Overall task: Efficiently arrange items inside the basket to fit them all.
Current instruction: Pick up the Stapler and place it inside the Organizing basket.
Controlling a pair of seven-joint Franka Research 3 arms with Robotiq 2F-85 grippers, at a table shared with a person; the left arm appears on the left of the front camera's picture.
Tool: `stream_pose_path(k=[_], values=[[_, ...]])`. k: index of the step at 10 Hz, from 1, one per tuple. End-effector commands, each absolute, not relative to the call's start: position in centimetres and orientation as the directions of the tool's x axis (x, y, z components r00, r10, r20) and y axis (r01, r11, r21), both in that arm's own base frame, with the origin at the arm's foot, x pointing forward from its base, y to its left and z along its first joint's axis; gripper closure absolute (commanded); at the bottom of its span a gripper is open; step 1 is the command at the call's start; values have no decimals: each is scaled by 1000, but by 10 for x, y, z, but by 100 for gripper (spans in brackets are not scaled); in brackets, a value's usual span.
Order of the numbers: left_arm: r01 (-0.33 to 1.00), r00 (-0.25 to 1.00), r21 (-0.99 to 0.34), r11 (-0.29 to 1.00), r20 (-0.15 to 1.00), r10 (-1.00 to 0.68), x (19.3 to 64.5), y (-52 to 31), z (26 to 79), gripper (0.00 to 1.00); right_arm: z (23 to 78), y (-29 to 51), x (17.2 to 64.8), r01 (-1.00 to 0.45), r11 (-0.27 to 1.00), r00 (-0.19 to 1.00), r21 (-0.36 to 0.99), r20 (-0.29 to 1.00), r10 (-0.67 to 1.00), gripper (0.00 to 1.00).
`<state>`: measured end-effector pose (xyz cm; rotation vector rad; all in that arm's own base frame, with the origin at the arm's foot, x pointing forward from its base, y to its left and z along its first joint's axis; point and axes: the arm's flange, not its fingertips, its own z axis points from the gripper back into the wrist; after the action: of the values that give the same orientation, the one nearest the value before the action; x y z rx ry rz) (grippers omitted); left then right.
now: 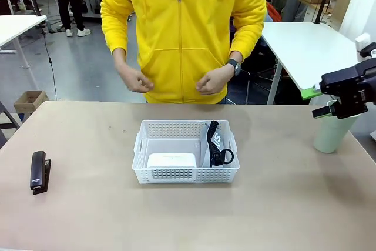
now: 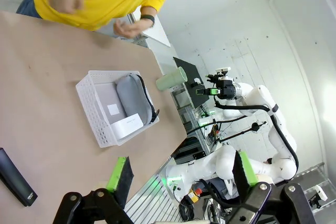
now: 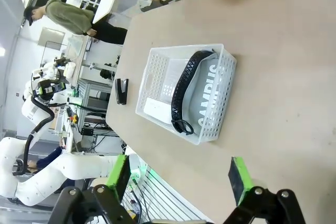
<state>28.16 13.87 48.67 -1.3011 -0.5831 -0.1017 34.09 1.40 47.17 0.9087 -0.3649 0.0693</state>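
Right hand (image 3: 179, 174) above tan table (image 3: 294, 77)

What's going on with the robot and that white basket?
Nobody is holding anything right now. The white basket already holds the grey pouch and the white device. The stapler lies on the table off to the robot's left, and the pale green cup stands at its right, near the open right gripper. The left gripper is open too. The person's hands hover over the far edge, touching nothing.

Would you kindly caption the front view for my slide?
White basket holds pouch and white device; stapler and green cup sit outside.
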Motion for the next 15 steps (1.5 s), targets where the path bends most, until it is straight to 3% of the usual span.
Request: stream_pose_path(k=[1,9,11,13,14,15], values=[[414,840,-869,270,479,254,282,137,487,0,471,15,343,-227,602,930,766,353,-99,0],[389,853,-876,284,460,248,282,139,487,0,471,15,343,-227,602,930,766,353,-99,0],[142,938,-742,655,313,151,284,116,484,0,471,15,343,-227,602,930,766,353,-99,0],[-118,948,-508,853,199,250,292,99,465,0,471,15,343,-227,602,930,766,353,-99,0],[-188,944,-360,914,191,269,297,85,451,0,471,15,343,-227,602,930,766,353,-99,0],[-168,939,-275,947,249,239,299,72,443,0,471,15,343,-227,602,930,766,353,-99,0]])
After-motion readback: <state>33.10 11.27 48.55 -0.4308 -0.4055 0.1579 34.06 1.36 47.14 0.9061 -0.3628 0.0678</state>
